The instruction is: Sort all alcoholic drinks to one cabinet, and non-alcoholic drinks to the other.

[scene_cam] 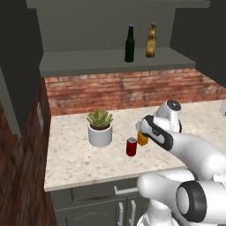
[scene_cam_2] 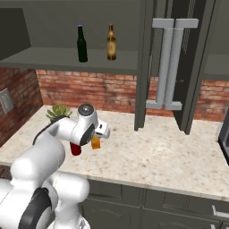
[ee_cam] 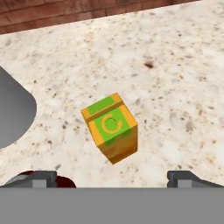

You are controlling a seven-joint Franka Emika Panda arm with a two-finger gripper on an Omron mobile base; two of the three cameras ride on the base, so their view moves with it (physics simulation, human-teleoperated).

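My gripper [ee_cam: 112,177] hangs with jaws spread wide above the juice carton [ee_cam: 112,129]. I'd drop straight down, squaring to its sides, avoiding the can [scene_cam: 131,146] at seven o'clock.

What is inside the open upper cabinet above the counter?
On its shelf stand two upright bottles, side by side and apart: a dark green bottle with a purple cap and an amber beer bottle. The cabinet's upper part is out of frame.
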